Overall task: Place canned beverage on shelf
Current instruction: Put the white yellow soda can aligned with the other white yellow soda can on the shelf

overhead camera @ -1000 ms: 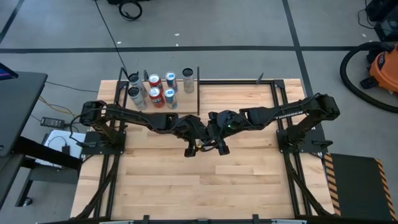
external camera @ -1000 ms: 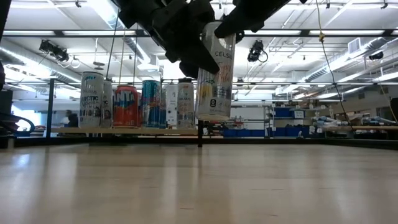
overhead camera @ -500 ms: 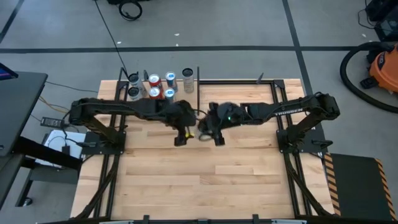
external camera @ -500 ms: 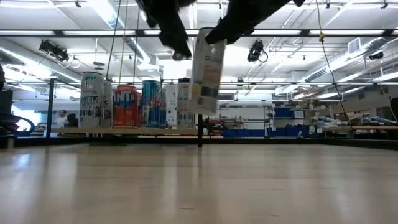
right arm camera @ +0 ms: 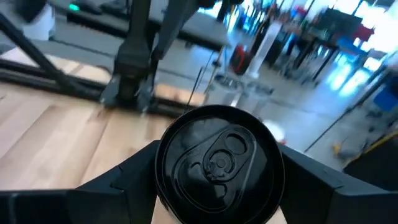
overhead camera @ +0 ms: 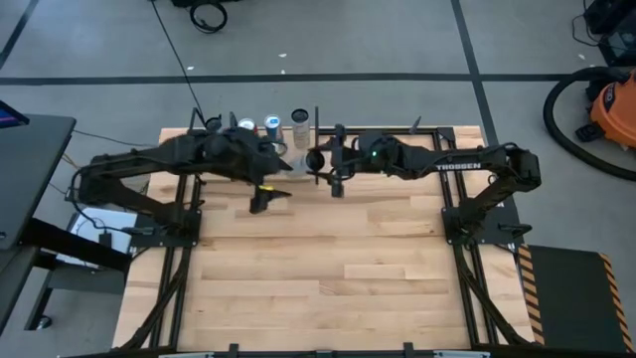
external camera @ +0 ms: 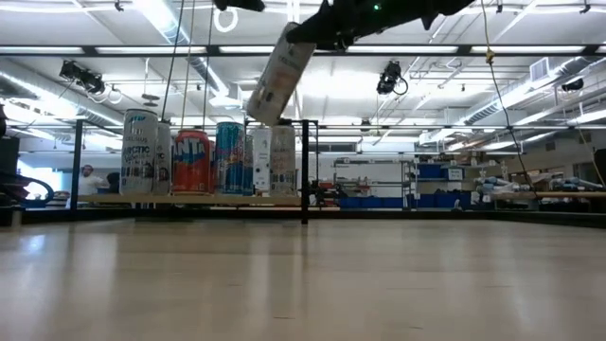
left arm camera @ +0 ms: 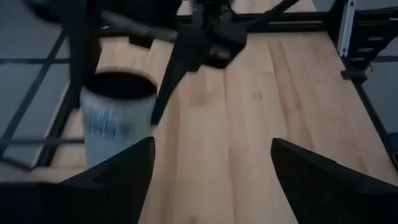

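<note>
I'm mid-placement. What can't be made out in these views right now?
- High view: the left arm covers most of the small pale-wood, black-rod shelf and its standing cans, so free space is unseen.
- Low view: the top edge crops the right gripper, and the tilted white can is blurred, its label unreadable.
- Right wrist view: the can hides everything beneath it.

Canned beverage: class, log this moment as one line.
right gripper: shut on can, tilted, in air by shelf | left gripper: open, empty | can not placed

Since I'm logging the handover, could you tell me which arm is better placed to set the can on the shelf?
The right. The right gripper holds the can, tilted, raised near the shelf. The left gripper is open and empty.
</note>
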Controlling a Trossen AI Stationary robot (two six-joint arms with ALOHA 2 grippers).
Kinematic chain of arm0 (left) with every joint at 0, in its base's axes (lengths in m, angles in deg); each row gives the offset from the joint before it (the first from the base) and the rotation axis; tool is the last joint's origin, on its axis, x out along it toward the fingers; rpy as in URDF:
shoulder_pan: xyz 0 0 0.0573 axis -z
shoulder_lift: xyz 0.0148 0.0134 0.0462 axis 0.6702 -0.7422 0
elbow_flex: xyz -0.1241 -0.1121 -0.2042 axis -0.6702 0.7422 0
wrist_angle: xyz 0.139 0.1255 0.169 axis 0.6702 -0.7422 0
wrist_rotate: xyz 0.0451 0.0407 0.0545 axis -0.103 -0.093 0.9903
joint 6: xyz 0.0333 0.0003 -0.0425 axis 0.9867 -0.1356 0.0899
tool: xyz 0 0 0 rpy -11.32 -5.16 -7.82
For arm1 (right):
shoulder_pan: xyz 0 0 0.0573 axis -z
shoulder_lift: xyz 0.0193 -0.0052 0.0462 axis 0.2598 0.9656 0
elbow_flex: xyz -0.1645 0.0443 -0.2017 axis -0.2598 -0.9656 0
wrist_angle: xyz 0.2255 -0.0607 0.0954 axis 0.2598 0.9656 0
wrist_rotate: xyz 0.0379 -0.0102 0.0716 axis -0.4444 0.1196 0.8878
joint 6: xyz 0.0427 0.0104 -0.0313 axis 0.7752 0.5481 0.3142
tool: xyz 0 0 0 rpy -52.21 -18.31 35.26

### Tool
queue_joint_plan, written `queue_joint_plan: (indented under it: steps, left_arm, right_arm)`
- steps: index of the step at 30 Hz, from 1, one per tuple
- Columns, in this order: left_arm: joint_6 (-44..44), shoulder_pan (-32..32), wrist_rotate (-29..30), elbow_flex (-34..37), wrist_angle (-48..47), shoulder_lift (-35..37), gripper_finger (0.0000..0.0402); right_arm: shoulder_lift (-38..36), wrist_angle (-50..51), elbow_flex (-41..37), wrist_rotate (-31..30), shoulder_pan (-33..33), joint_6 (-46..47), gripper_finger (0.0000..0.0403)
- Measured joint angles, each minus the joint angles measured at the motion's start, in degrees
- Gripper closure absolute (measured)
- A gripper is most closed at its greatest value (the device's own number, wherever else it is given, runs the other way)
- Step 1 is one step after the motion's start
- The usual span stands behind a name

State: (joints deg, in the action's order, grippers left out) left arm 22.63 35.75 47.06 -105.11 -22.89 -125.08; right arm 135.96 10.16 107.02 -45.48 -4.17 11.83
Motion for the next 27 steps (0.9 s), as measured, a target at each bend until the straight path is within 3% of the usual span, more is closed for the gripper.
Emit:
queue_joint_plan:
  steps: [13,27]
  left_arm:
    - [-0.5,-2.0,-0.1,0.0,-5.3,4.4,0.0081]
    - [-1.6,-2.0,0.0,0.1,-9.0,4.3,0.0081]
  right_arm:
    - [0.8,-5.9,0.7,3.7,9.3,0.9,0.0138]
    - [12.2,19.1,19.5,6.5,10.5,1.8,0.0136]
